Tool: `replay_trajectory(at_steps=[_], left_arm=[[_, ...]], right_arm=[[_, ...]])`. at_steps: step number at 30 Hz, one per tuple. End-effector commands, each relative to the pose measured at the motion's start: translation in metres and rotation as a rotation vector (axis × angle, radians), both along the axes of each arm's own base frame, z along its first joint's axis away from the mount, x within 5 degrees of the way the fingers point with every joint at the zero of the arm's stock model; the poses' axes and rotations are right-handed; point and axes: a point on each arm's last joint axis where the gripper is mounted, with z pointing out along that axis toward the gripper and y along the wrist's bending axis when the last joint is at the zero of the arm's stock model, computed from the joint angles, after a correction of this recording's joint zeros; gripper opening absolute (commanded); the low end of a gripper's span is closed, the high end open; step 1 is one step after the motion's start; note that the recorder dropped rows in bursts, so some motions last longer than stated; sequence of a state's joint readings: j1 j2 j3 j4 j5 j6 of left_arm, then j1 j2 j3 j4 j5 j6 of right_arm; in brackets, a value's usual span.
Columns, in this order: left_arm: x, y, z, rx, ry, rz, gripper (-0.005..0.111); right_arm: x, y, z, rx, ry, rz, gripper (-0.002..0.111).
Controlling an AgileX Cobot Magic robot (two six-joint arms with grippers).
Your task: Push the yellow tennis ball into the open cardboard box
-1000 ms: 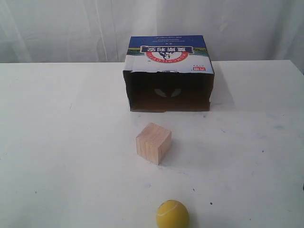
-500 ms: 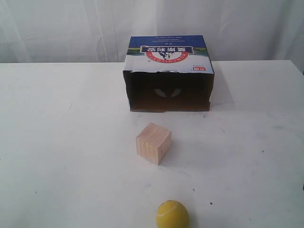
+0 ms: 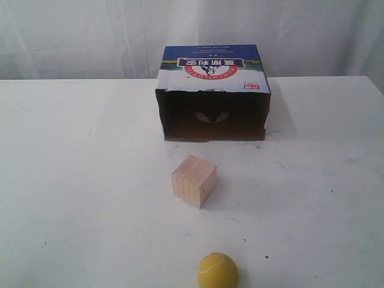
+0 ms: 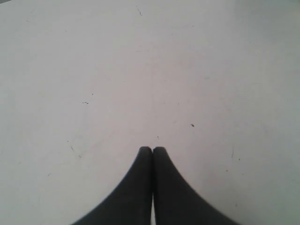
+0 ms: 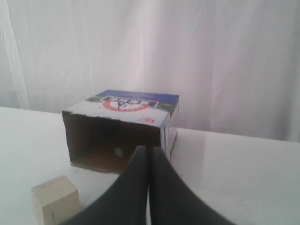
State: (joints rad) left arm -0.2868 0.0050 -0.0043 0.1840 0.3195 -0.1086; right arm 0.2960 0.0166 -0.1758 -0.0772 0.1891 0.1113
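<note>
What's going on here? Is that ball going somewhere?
Nothing is being touched now. The yellow tennis ball sits on the table, the open cardboard box faces it from farther back, and a wooden cube stands roughly between them. Both claws are shut and empty: the left claw over bare table, the right claw aimed toward the box. The push hasn't started.

Only print anywhere is on top of the open cardboard box [image 3: 180, 55] by the far edge of the bench [image 3: 90, 198]. It's a red and white logo [image 3: 210, 67] with dark Chinese characters and a ring of Latin letters, upside down and too blurry to spell out. The little red tag [image 3: 253, 87] at one corner of the top is unreadable too.
</note>
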Motion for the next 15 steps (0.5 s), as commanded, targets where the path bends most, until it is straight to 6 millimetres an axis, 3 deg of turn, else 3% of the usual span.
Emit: replay_trajectory(at_steps=[1, 9, 15], left_arm=[[-0.001, 0.000, -0.002, 0.010, 0.007, -0.005, 0.000], [-0.001, 0.000, -0.002, 0.010, 0.007, -0.005, 0.000], [-0.001, 0.000, -0.002, 0.010, 0.007, -0.005, 0.000]], right_arm=[[-0.007, -0.003, 0.019, 0.009, -0.034, -0.011, 0.000], [0.001, 0.000, 0.033, 0.007, -0.006, -0.007, 0.000], [0.022, 0.009, 0.043, 0.001, 0.214, 0.028, 0.000]])
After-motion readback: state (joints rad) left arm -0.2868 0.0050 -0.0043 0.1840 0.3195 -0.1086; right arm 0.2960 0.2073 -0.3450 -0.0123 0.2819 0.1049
